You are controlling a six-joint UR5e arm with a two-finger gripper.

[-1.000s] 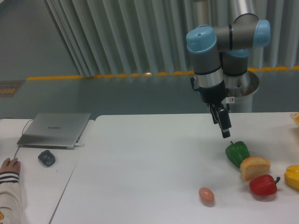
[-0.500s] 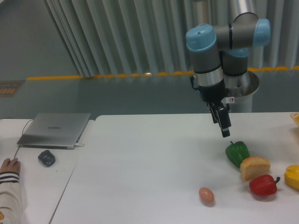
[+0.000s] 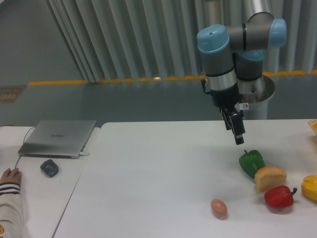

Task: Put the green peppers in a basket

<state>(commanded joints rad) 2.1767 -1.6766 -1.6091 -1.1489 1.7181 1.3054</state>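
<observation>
The gripper (image 3: 239,140) hangs just above the green pepper (image 3: 252,162), holding nothing; its opening cannot be told. A bread roll (image 3: 270,178) touches the pepper.

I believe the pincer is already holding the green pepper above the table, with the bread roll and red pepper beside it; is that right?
Not quite. In the camera view the pincer holds nothing; it hangs in the air above the green pepper, which lies on the table. The bread roll and red pepper are indeed beside the green pepper.
</observation>
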